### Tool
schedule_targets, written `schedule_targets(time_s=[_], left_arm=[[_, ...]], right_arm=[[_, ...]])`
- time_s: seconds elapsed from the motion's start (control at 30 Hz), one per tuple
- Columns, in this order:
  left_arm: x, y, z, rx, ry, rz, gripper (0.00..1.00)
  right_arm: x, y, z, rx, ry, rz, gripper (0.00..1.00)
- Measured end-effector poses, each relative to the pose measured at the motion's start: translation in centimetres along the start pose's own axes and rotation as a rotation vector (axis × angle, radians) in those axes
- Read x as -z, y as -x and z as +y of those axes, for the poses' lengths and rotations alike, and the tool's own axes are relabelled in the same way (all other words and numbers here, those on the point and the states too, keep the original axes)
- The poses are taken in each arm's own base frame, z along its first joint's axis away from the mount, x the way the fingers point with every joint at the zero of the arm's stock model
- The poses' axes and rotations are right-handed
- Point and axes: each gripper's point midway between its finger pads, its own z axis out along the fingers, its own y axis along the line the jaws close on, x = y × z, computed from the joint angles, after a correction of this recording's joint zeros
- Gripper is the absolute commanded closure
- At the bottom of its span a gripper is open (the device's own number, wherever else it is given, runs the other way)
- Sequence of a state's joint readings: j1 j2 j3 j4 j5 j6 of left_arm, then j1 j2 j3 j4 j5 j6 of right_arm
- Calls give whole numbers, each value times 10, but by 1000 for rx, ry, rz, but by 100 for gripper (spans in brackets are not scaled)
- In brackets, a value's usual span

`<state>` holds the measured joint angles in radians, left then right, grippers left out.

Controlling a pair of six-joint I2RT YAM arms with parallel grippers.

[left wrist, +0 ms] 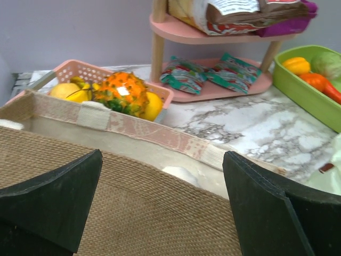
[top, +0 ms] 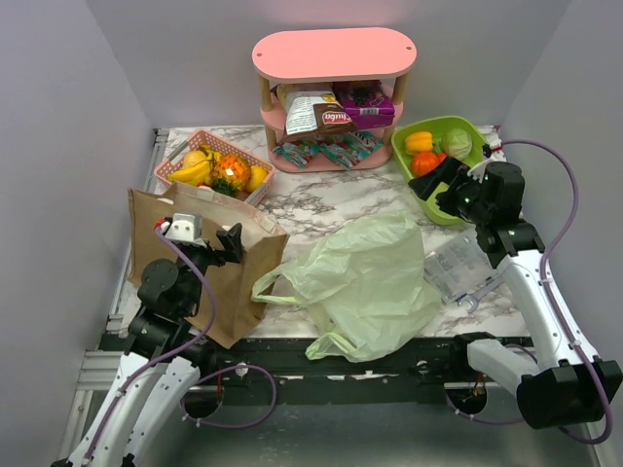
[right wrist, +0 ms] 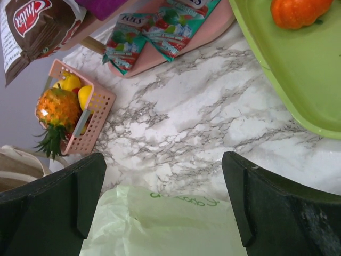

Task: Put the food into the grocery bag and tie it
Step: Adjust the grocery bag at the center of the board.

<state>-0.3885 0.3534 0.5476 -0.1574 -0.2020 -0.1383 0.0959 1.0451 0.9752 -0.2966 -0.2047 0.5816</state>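
Observation:
The pale-green grocery bag [top: 365, 282] lies flat and crumpled on the marble table, its handles toward the near edge; its top edge shows in the right wrist view [right wrist: 160, 229]. My right gripper [top: 443, 190] is open and empty above the table between the bag and the green tray [top: 465, 126], which holds an orange pepper [right wrist: 298, 12] and other vegetables. My left gripper [top: 232, 243] is open and empty over the rim of the brown paper bag [left wrist: 133, 213]. A snack pack [top: 316, 115] and a purple box [top: 368, 97] sit on the pink shelf.
A pink basket [top: 185, 148] of yellow and orange fruit stands at the back left. Green snack packets [top: 326, 151] lie on the shelf's bottom tier. A clear plastic container [top: 458, 268] lies right of the grocery bag. The brown paper bag [top: 209, 263] stands at the left.

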Motion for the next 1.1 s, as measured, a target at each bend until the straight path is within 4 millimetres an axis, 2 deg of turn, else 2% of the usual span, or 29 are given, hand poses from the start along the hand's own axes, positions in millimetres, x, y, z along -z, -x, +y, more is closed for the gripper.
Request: schedule_targets(time_s=[0.23,0.4,0.5,0.73,0.9,1.03,1.1], left_arm=[[2,-1,-33,-2,-182,9,2],[-6,-12,-39,13,-203,61,1],[-19,-16,-38,38,-162,134,1],[-51,10,-41,59,-108,211,2],[-52,23,-45,86,-108,224,5],[-55,40,-50,112,-111,235,6],[-60,42,-54,122,-116,252,6]], right_arm=[[22,-13,6,14,21,54,0],[39,-21,12,17,49,84,0],[45,-28,12,21,51,113,0],[57,-43,6,20,29,164,0],[64,-48,5,20,33,173,0],[62,-61,1,9,32,211,0],[60,-67,-1,3,33,233,0]])
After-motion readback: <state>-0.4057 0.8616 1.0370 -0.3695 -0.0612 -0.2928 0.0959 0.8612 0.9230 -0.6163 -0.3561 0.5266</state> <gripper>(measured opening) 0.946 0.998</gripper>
